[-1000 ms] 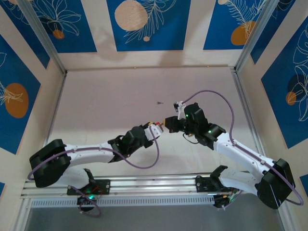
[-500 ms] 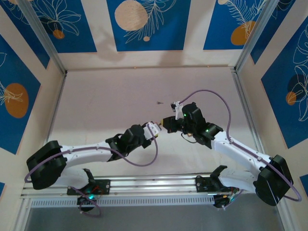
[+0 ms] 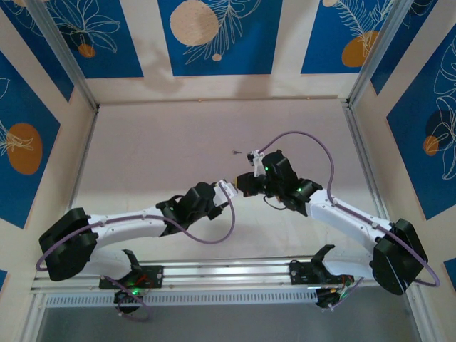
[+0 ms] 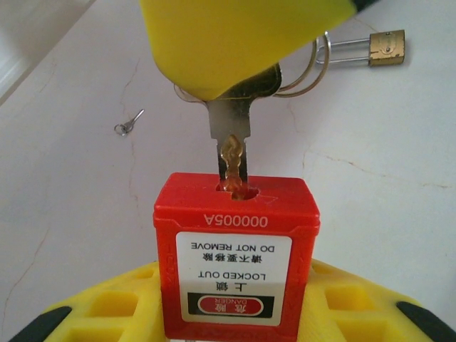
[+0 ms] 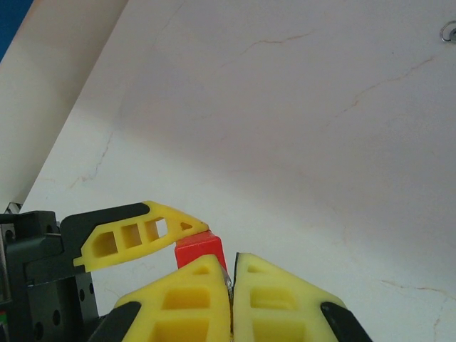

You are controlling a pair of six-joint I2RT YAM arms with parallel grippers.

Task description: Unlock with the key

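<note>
left jaws: clamp red padlock (image 4: pixel 236 256) | right jaws: pinch key (image 4: pixel 231 135) (blade tip in keyway (image 4: pixel 239 191) at 12 o'clock)

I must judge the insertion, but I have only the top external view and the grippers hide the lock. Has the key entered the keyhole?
Observer: Yes. The key tip is inside the keyway of the red padlock; much of the blade is outside.
Operator: Is the padlock held firmly?
Observer: It sits between the yellow fingers of the left gripper.
Operator: And the right gripper?
Observer: Its fingers are shut on the key head.
</note>
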